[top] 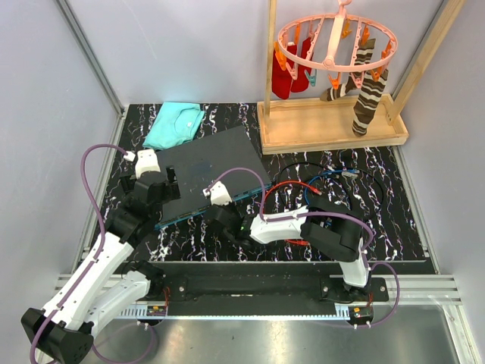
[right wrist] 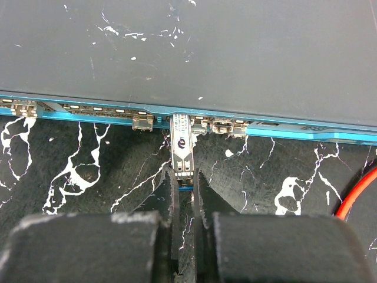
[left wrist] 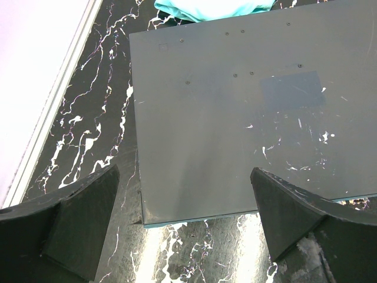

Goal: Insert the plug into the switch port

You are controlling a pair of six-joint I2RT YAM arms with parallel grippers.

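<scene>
Left gripper (left wrist: 184, 177) gapes wide — right gripper (right wrist: 185, 177) pinched nearly closed.

Lighting: bright, even, overhead — soft sheen across the switch (left wrist: 235, 147) top; shadows faint; wrist-view foregrounds blurred.

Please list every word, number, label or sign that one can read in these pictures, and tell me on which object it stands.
No text can be read in any view.
switch: tiny pale marks along its teal front edge, beside the sockets, are too small and blurred to read.
darker rectangular patch on the switch top: no legible print.
plug: only a dark dot, no letters.
</scene>
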